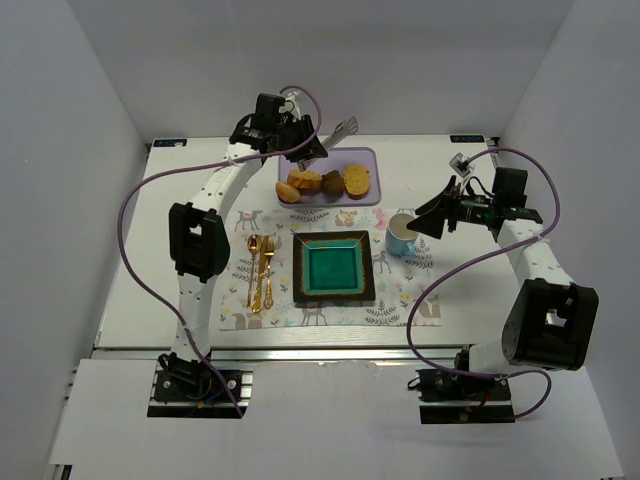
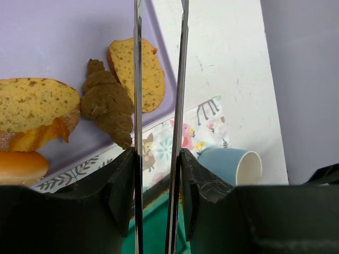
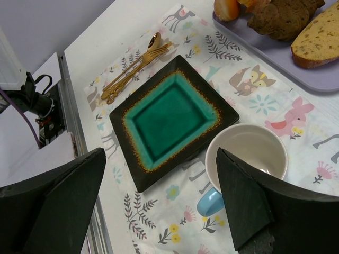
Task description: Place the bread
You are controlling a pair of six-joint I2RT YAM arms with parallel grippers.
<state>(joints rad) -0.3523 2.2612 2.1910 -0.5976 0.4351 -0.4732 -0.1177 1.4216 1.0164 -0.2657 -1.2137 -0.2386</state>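
Observation:
The bread [image 1: 357,180], a flat golden slice with a brown crust, lies at the right end of the purple tray [image 1: 365,155]. It also shows in the left wrist view [image 2: 150,74] and the right wrist view [image 3: 320,39]. My left gripper [image 1: 300,140] hovers over the tray's back edge, shut on metal tongs [image 1: 345,128]. In its wrist view the gripper [image 2: 157,153] holds the tongs' two blades [image 2: 183,79] slightly apart, above the bread's right edge. The green square plate [image 1: 300,270] lies bare on the placemat. My right gripper [image 1: 437,217] is open and empty by the cup.
On the tray sit a dark brown bun [image 1: 333,183], a bigger bread slice [image 1: 305,182] and a glazed roll [image 1: 288,192]. A blue cup [image 1: 401,232] stands right of the plate, under my right gripper [image 3: 160,153]. Gold cutlery [image 1: 260,270] lies left of the plate.

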